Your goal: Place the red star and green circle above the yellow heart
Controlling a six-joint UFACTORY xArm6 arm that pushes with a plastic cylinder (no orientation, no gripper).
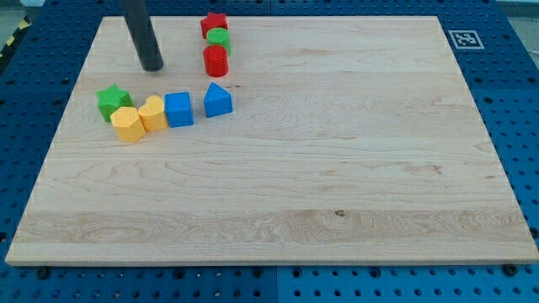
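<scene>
The wooden board (pixel 337 185) fills the view, carrying eight blocks — two red, two green, two yellow, two blue: blue cube (pixel 178 108) and blue wedge-like block (pixel 218 100). Yellow hexagon (pixel 127 124) touches the yellow heart (pixel 152 113); green star (pixel 112 100) sits beside them. Red star (pixel 214 24), green circle (pixel 218 37) and red cylinder (pixel 216 61) stack in a column toward the view's top, right of my tip (pixel 152 67) — a bare rod, grasping nothing, above the heart.

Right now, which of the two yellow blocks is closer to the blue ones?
The yellow heart: it sits right against the blue cube. The yellow hexagon lies on the heart's other side, further toward the view's left. My tip is above them both.
</scene>
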